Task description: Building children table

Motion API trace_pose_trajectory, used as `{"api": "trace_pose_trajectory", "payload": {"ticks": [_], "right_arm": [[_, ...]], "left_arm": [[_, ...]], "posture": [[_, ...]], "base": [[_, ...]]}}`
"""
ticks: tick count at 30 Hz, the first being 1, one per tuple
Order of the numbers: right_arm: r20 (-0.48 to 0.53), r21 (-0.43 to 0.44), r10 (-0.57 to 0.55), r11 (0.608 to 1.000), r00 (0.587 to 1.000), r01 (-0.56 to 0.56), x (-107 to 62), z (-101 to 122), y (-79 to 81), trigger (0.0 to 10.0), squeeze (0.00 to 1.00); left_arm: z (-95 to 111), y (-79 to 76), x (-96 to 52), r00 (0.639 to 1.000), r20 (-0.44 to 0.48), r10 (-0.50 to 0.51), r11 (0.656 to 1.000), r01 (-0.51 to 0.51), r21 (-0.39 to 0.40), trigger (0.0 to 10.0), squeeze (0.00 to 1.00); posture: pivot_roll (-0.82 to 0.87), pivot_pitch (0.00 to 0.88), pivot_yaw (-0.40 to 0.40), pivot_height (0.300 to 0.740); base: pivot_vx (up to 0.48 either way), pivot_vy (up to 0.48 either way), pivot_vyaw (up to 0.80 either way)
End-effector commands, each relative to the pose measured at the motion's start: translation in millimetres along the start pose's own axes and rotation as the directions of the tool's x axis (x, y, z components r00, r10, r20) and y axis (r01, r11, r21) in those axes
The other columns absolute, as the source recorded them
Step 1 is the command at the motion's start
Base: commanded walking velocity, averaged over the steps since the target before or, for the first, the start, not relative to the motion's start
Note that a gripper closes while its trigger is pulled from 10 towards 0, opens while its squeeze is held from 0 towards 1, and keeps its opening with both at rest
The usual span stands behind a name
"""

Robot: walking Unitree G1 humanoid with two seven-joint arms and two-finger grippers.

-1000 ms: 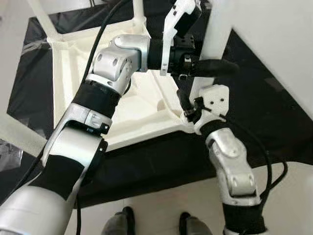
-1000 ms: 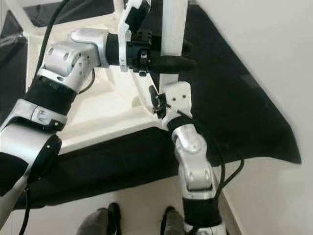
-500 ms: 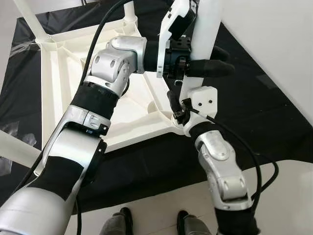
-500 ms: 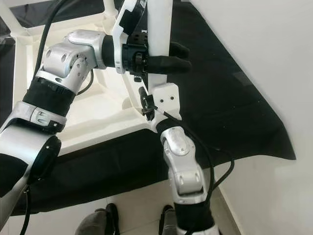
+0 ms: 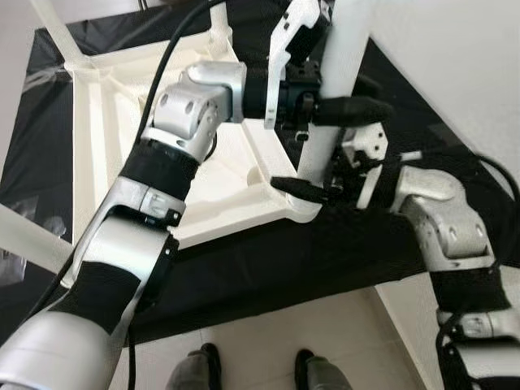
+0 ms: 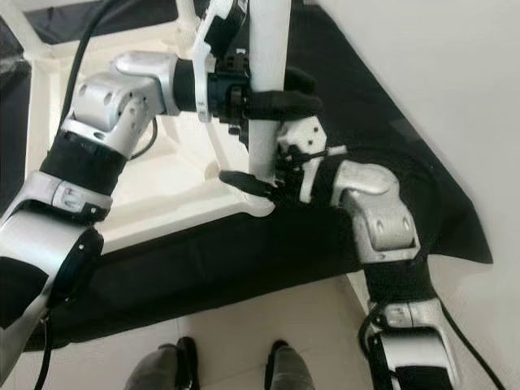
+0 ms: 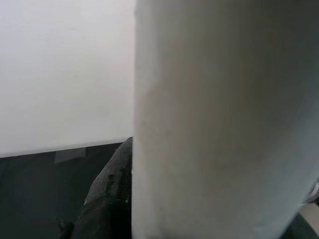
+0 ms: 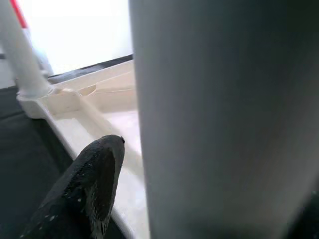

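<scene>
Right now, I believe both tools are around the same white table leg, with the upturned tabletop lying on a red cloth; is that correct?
Not quite: the cloth is black, not red, as the left eye view shows. The rest holds: the left tool grips the white table leg higher up, the right tool's open fingers are around it near its base, and the upturned tabletop lies on that cloth.

From the head we look steeply down with both eyes onto the white table leg [image 5: 335,89], the right eye set slightly to one side, so both share the leg, the upturned tabletop frame [image 5: 122,106] and the black mat [image 6: 382,106] beneath it. Our left wrist camera sits very close against the leg [image 7: 224,119], facing the pale wall beyond it. Our right wrist camera, equally close, faces past the leg [image 8: 224,119] toward the frame [image 8: 94,99].
</scene>
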State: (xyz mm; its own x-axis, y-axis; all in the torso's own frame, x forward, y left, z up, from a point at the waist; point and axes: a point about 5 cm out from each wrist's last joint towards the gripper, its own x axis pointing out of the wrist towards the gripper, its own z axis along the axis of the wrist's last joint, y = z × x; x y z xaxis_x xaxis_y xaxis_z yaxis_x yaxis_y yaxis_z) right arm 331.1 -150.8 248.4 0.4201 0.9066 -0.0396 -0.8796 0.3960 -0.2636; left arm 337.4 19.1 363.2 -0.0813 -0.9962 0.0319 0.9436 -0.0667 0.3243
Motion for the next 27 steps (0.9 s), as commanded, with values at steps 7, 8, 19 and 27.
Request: {"api": "trace_pose_trajectory", "payload": {"ticks": [7,8,19,27], "right_arm": [[0.01,0.037,0.06,0.998,0.998,-0.06,14.0,-6,-18.5,0.0,0.0],[0.016,0.049,0.073,0.996,0.997,-0.074,14.2,-7,-20.5,0.0,0.0],[0.01,0.092,0.069,0.993,0.998,-0.069,1.8,-27,-16.9,0.0,0.0],[-0.066,0.095,-0.1,0.99,0.993,0.106,-3.3,-47,6.1,0.0,0.0]], "left_arm": [[0,-4.6,0.7,0.999,-0.007,-0.042,0.999,0.042,0.0,0.0,0.0],[1,-4.6,0.1,0.999,-0.01,-0.043,0.999,0.043,0.003,0.0,0.0],[0,-6.0,0.5,0.999,-0.01,-0.04,0.999,0.04,0.021,0.0,0.0],[0,-3.2,-0.7,1.0,0.019,0.005,1.0,-0.005,-0.009,10.0,1.0]], "posture": [[0.02,0.248,0.022,0.74],[0.03,0.249,0.021,0.74],[0.01,0.261,0.023,0.74],[0.0,0.27,0.007,0.74]], "base": [[0.0,0.0,0.0],[0.0,0.0,0.0],[0.0,0.0,0.0],[0.0,0.0,0.0]]}}
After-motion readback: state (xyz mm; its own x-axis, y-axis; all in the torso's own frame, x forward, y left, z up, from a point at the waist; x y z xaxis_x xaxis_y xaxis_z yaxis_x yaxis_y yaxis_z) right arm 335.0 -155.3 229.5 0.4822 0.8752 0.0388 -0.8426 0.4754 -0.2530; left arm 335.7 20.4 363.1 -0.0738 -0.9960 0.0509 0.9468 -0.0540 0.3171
